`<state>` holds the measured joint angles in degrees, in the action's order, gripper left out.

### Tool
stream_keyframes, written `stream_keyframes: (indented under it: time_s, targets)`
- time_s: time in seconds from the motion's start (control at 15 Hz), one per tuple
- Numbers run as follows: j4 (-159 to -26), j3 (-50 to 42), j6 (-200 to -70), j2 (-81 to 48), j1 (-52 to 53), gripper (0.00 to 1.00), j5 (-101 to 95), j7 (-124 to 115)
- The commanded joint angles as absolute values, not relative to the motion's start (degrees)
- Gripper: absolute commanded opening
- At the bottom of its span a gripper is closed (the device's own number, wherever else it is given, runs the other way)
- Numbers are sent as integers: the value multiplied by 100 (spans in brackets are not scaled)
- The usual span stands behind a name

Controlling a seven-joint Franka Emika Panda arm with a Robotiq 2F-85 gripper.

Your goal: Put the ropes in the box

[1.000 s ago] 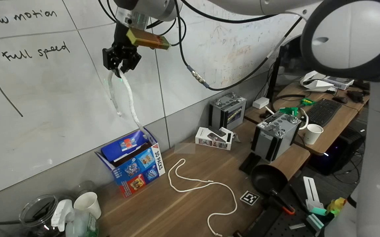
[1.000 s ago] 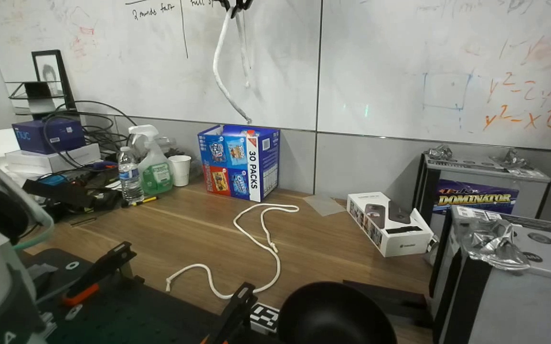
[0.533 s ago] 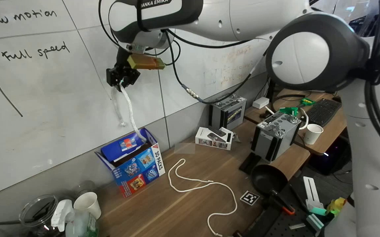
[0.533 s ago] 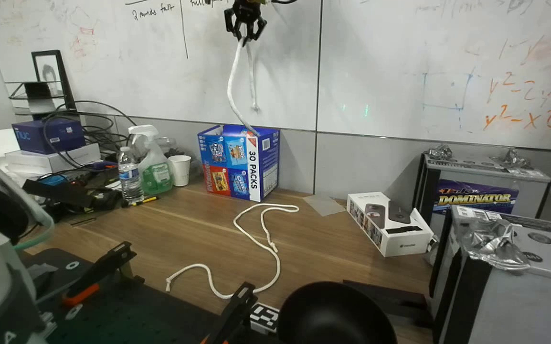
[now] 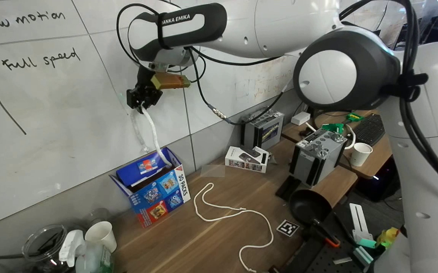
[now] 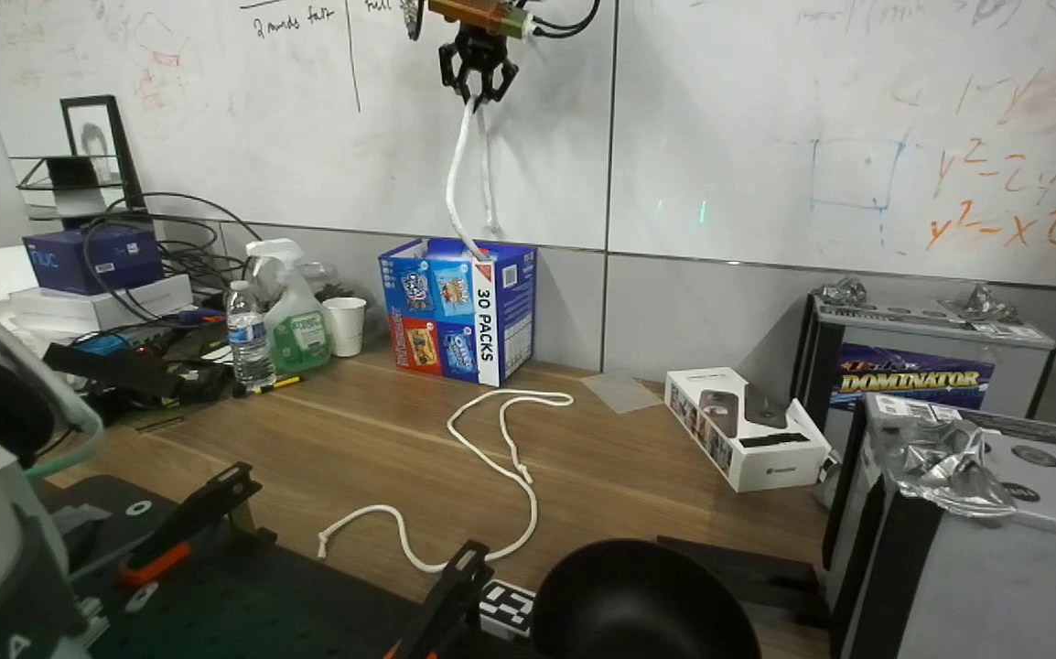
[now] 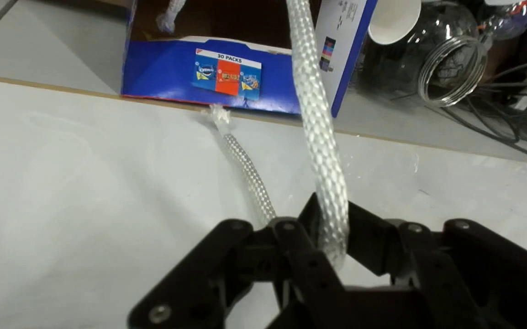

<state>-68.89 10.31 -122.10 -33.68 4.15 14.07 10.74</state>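
Nearest, a loose rope (image 5: 243, 209) was seen curled on the table (image 5: 188, 242), not yet boxed. Beyond it, the box (image 5: 157, 196) was stood mouth up. Above it, a held rope (image 7: 317, 123) was pinched tight in the gripper (image 6: 476, 101), its long strand (image 5: 155, 138) hung at the mouth, its short tail (image 7: 248, 171) toward the rear edge. If release were made too high or too far back, that tail could be snagged on the edge or dropped behind. The gripper was pointed down, and the arm (image 5: 264, 26) was stretched nearly level before the whiteboard (image 5: 71, 132).
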Motion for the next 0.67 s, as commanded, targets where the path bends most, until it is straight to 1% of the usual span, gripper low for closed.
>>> stream_keyframes:
  time_s: [0.0, 0.6]
  targets:
    - [-6544, 1234, -11732, -3488, 290, 5, 1482, 1805]
    - [-6212, 1347, -10777, -3703, 209, 5, 1494, 2879]
